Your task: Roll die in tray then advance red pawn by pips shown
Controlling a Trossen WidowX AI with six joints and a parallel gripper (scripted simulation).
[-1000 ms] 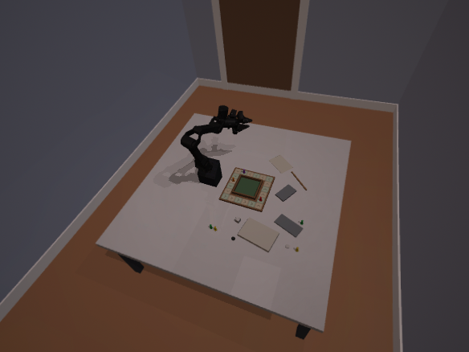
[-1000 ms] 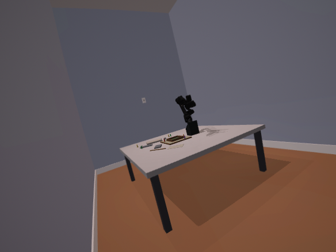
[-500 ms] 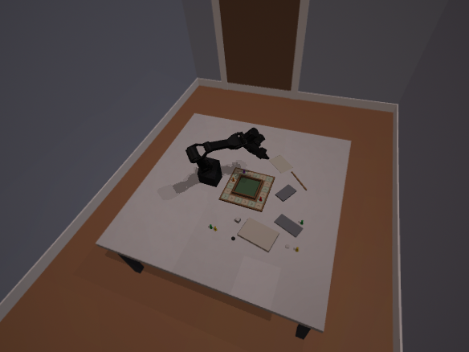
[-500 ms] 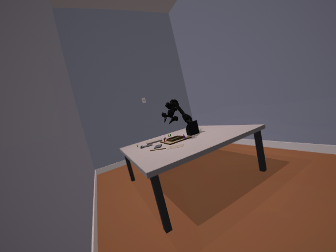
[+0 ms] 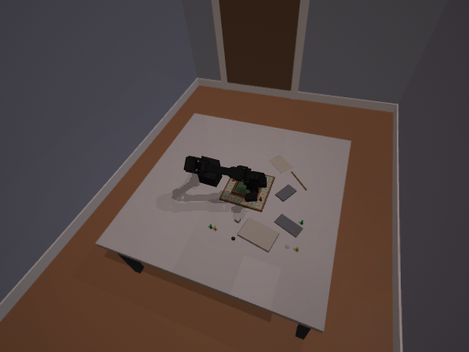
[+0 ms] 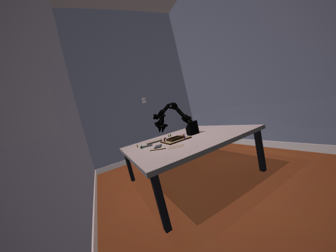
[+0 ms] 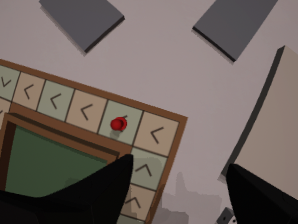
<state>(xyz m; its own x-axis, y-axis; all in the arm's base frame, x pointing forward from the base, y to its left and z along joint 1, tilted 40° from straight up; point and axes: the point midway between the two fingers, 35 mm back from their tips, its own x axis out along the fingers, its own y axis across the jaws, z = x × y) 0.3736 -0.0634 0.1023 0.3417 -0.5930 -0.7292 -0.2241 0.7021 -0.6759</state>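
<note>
My gripper [image 6: 161,131] [image 7: 181,166] is open and empty, fingers pointing down, high above the board's edge. The die [image 5: 238,219] [image 7: 226,217] is a small pale cube on the table outside the board; the right finger partly hides it in the wrist view. The red pawn [image 5: 260,198] [image 7: 118,124] [image 6: 164,140] stands on a pale green square, one square from the corner of the arrow track. The board [image 5: 230,198] [image 7: 86,111] has a brown rim. The green-floored tray [image 5: 242,188] [image 7: 50,162] is in its middle, partly hidden by the arm.
Beyond the board lie two grey slabs [image 5: 286,193] [image 5: 288,225], a beige slab [image 5: 258,234], a card [image 5: 281,164] and a stick [image 5: 299,181]. Green pawns [image 5: 210,227] [image 5: 302,222] and yellow pawns [image 5: 215,228] [image 5: 297,249] stand off the board, near a black disc [image 5: 233,238] and a white disc [image 5: 287,246].
</note>
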